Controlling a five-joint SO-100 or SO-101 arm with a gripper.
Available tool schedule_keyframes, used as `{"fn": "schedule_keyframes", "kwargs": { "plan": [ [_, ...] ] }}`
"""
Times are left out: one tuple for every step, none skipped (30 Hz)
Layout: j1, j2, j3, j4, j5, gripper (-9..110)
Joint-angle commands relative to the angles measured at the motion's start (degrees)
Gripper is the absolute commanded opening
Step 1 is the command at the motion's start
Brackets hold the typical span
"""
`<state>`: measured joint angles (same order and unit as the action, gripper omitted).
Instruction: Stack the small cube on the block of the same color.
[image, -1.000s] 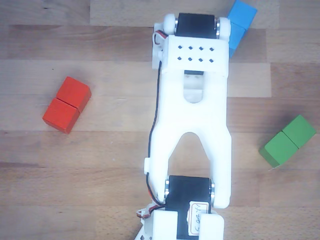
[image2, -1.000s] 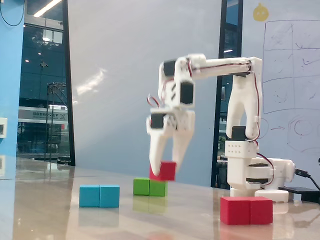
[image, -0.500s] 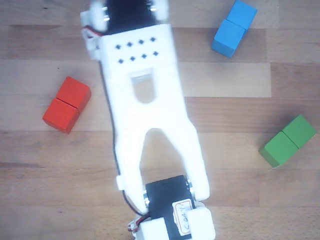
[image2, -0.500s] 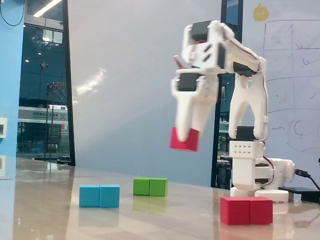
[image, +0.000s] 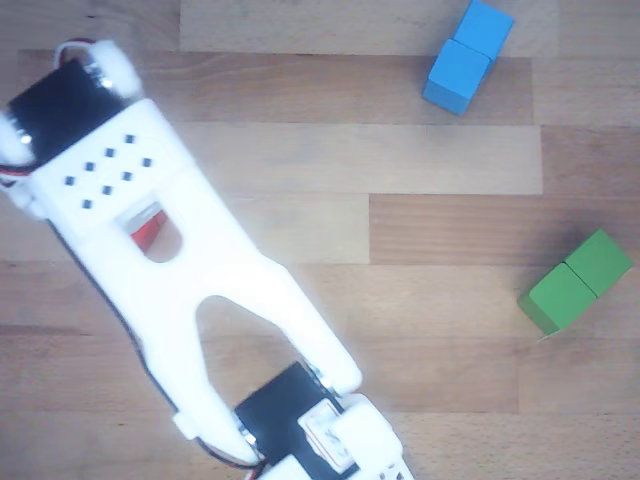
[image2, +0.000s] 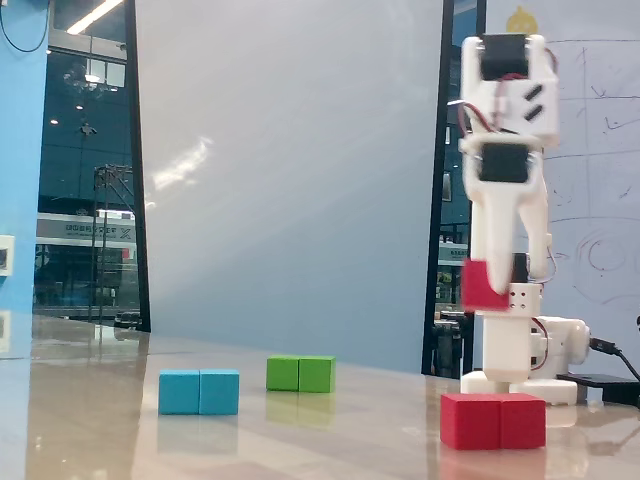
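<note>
The gripper (image2: 487, 287) was clamped on the small cube (image2: 484, 285) and held it in the air, above the red block (image2: 494, 420) and well clear of its top; in the fixed view the cube hung over the left half of the block. The picture was blurred there, so the exact hold of the fingers could not be told.

In my judgement the main risk was a bad landing; the cube looked slightly tilted in the fixed view, and if it came down on an edge it could tip and slide off the block. A second risk was the position; if the cube was let go too near the left end, part of it could overhang and fall to the table (image: 450, 200). A push from the side could also shift the block itself.

In the other view the arm (image: 170, 260) covered the red block almost fully; only a small piece of red (image: 148, 225) showed through its opening, and I cannot tell whether this was cube or block.

The long axis of the red block ran left to right in the fixed view, flat on the table, with the seam near the middle; the cube had no long axis.
</note>
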<state>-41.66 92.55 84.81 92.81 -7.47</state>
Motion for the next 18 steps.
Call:
{"fn": "schedule_keyframes", "kwargs": {
  "plan": [
    [-3.25, -2.9, -5.8, 0.26, 0.18, 3],
    [-3.34, -4.31, -6.15, 0.18, 0.18, 3],
    [-3.43, -5.45, -6.33, 0.18, 0.18, 3],
    [-3.34, -6.5, -6.33, 0.0, 0.09, 3],
    [-3.25, -7.38, -6.33, -0.53, 0.09, 3],
    [-3.16, -8.09, -6.33, -1.23, 0.0, 3],
    [-3.16, -8.7, -6.33, -1.76, -0.09, 3],
    [-3.16, -9.05, -6.33, -2.29, -0.09, 3],
    [-3.16, -9.32, -6.33, -2.72, -0.09, 3],
    [-3.16, -9.58, -6.33, -3.08, 0.0, 3],
    [-3.16, -9.84, -6.33, -3.34, 0.09, 3],
    [-3.16, -10.2, -6.33, -3.43, 0.09, 3],
    [-3.16, -10.28, -6.24, -3.52, 0.09, 3],
    [-3.16, -10.28, -6.24, -3.52, 0.0, 3],
    [-3.16, -10.37, -6.24, -3.52, -0.09, 3],
    [-3.16, -10.37, -6.24, -3.52, -0.09, 3],
    [-3.16, -10.46, -6.15, -3.52, -0.18, 3],
    [-3.08, -10.46, -6.15, -3.6, -0.18, 3]
  ]
}}
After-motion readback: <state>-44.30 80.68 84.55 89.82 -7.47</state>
